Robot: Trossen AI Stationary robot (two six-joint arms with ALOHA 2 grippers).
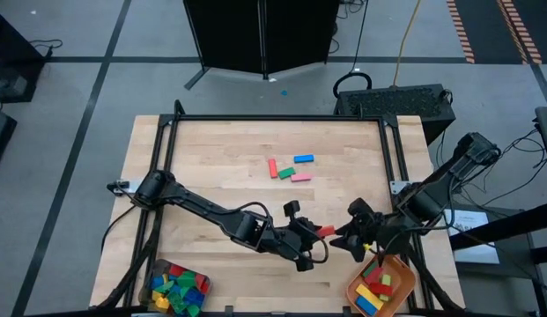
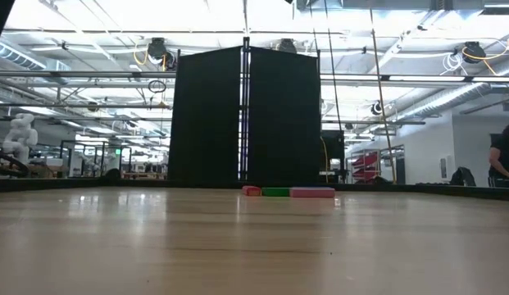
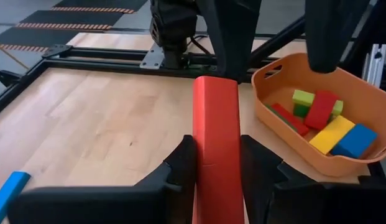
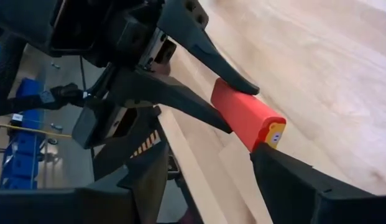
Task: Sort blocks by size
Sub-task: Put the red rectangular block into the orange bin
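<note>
My left gripper (image 1: 315, 236) is shut on a long red block (image 3: 216, 130) above the table's near right part. My right gripper (image 1: 351, 236) stands open just to the right of it. In the right wrist view the block's free end (image 4: 275, 132) lies close above one right finger (image 4: 286, 177); whether they touch I cannot tell. A red (image 1: 273, 167), a blue (image 1: 304, 159), a green (image 1: 286, 173) and a pink block (image 1: 300, 178) lie flat mid-table. The low view shows neither gripper. My left gripper pinches the red block's two long sides (image 3: 202, 168) between its two fingers, toward one end. The fingers lie along the block, which sticks out past their tips toward the table's right edge. The block is lifted clear of the table.
An orange tray (image 1: 405, 280) with several blocks stands at the near right corner, just beside both grippers. A grey container (image 1: 155, 280) full of small blocks stands at the near left. A black frame (image 1: 273, 117) runs around the table's edges.
</note>
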